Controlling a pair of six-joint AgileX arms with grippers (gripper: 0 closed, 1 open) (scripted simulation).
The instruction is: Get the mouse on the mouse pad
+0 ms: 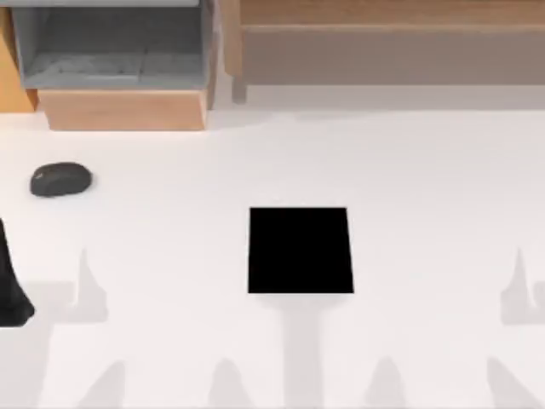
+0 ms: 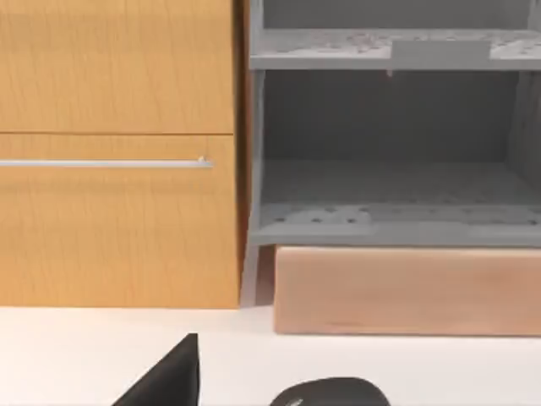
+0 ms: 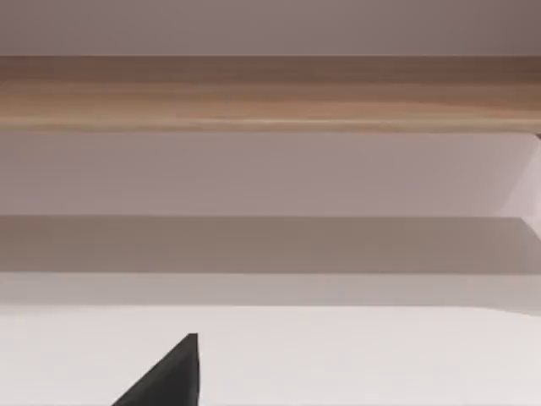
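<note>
Top view: dark grey oval mouse [image 1: 60,180] lies off black mouse pad [image 1: 301,250].

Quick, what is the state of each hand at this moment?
Left hand: near the mouse, holding nothing; open or closed cannot be told.
Right hand: holding nothing; open or closed cannot be told.

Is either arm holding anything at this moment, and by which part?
Nothing is held: the mouse lies alone on the table, left of the mouse pad.

The mouse [image 1: 60,180] [image 2: 330,393] — small, dark grey, rounded — lies flat, well left of the mouse pad [image 1: 300,250], a flat black near-square mat.
</note>
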